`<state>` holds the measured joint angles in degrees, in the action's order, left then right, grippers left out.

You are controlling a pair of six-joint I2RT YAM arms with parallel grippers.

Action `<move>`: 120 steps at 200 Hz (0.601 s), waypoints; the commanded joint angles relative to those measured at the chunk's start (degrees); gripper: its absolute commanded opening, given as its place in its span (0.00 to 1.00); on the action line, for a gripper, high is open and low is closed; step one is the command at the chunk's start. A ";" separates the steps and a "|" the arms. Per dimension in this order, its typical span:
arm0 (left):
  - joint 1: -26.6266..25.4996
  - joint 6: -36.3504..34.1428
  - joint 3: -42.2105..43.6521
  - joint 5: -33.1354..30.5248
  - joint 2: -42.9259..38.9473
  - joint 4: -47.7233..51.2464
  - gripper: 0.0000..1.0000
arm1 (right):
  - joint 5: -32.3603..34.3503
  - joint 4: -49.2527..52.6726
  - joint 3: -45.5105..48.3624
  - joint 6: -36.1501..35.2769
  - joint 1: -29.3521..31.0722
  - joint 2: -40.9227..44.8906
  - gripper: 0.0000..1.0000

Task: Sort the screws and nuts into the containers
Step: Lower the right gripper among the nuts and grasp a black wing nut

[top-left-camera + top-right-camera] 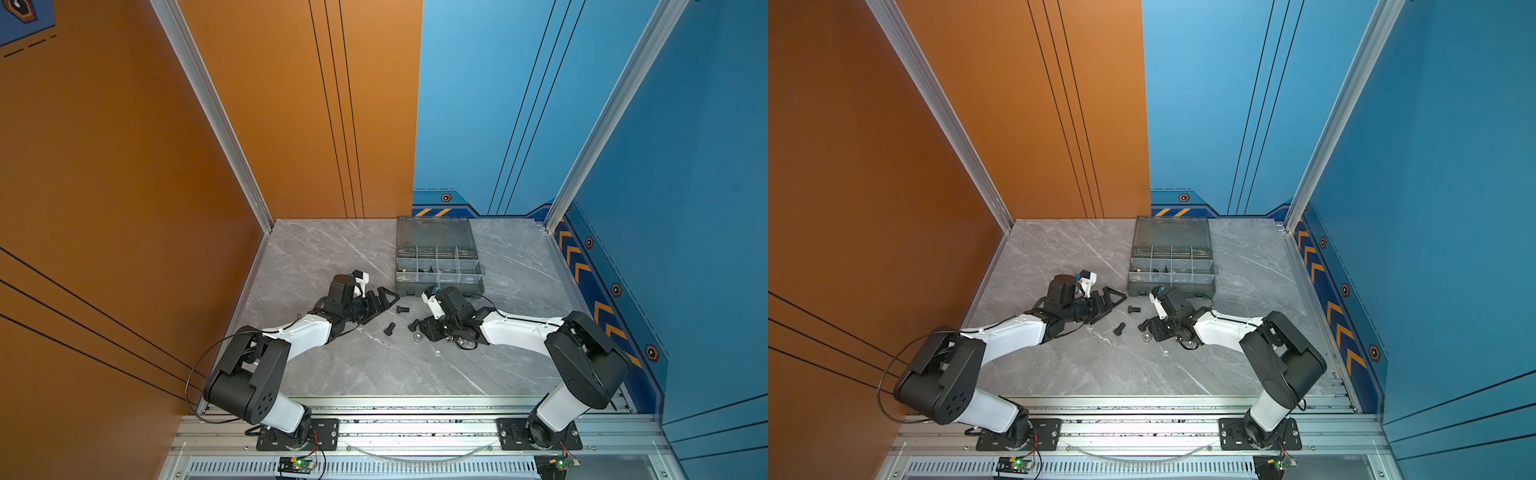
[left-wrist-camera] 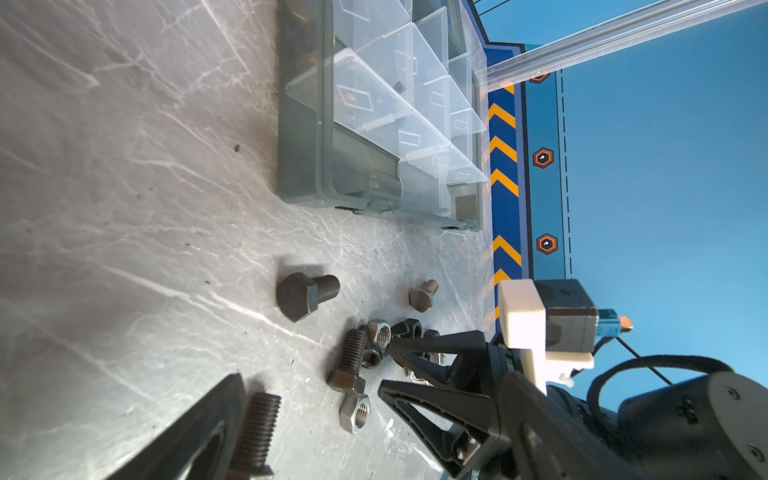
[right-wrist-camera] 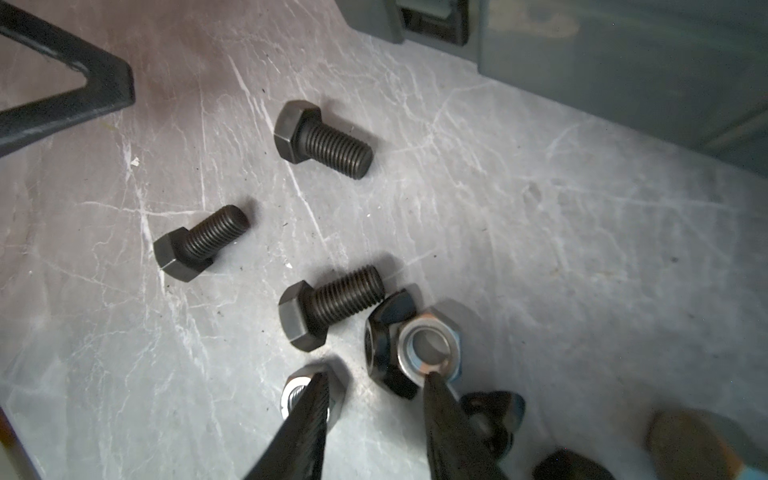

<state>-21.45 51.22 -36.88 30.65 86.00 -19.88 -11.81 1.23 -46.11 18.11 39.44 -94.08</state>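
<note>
left gripper (image 1: 385, 307): my jaws stand wide apart and empty, above the tabletop (image 1: 332, 365) just beside the screws; I judge I hold off so the other arm can work the pile.
screws (image 3: 324, 139): three matte black hex-heads and a brownish one, with coarse threads, near the tabletop's middle. They lie on their sides and apart, so a shank is free to pinch.
nuts (image 3: 430, 347): a silver one leans on a black one, another silver lies flat beside.
right gripper (image 3: 374, 376): my jaws are part-way apart, clamping nothing; one tip is over the flat nut, one at the leaning nut's rim, set for a nut, I judge.
case (image 1: 440, 286): by the far edge, lid (image 1: 434, 232) back so the compartments (image 1: 446, 264) face up; the bits inside are too small to name.
</note>
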 commanded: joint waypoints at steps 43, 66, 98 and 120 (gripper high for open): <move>-0.44 -1.43 -0.38 -0.47 0.58 0.61 0.98 | 3.58 3.05 1.02 0.65 0.29 3.65 0.41; -0.43 -1.48 -0.21 -0.57 0.58 0.61 0.98 | 5.42 4.23 1.43 0.93 0.21 5.67 0.42; -0.43 -1.52 -0.13 -0.57 0.44 0.61 0.98 | 8.59 5.06 2.23 2.48 -0.93 7.31 0.42; -0.43 -1.55 -0.12 -0.55 0.38 0.55 0.98 | 11.37 5.70 2.42 4.02 -1.34 7.03 0.41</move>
<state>-21.45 51.20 -36.88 30.65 86.06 -19.88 -5.26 4.05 -44.86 19.62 38.83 -87.53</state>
